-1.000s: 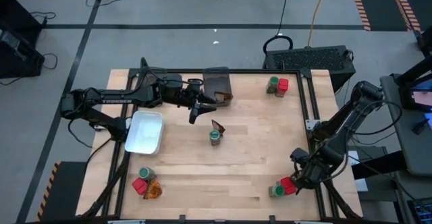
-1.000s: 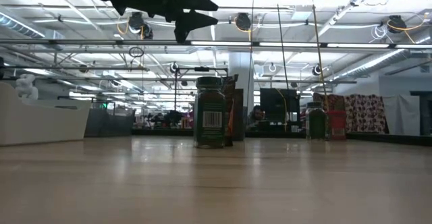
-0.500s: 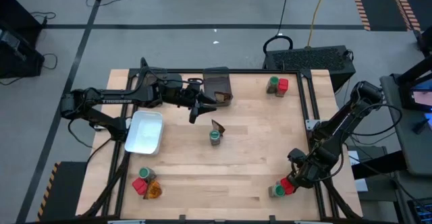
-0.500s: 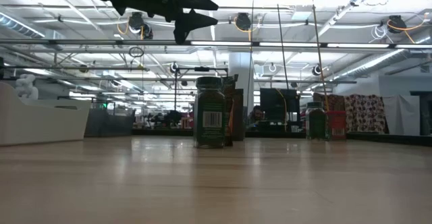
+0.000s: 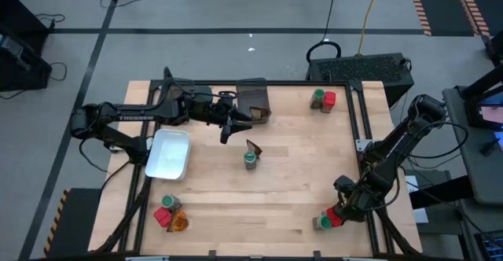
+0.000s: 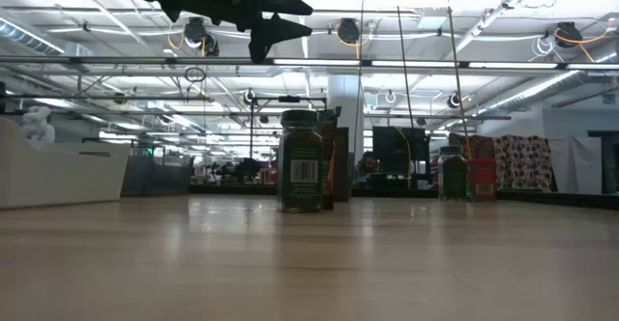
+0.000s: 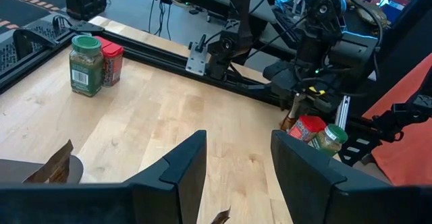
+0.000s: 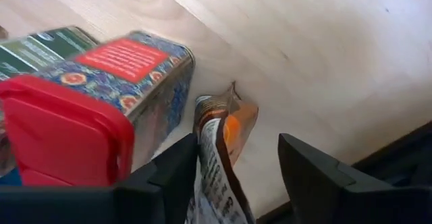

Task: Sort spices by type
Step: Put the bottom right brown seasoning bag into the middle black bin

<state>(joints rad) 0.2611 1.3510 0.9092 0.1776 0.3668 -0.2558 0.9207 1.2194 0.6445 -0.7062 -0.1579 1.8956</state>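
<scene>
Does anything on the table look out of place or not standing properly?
Nothing is spilled or broken. One brown-orange packet stands tilted, leaning beside the green-lidded jar mid-table. Another packet sits between the right hand fingers.

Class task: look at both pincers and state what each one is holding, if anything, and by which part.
Left pincer: open, holding nothing. Right pincer: straddles the orange packet's upper edge, jaws not visibly clamped, so a hold cannot be confirmed.

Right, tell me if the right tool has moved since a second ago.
Yes. The right tool has moved down a little, closer to the table.
</scene>
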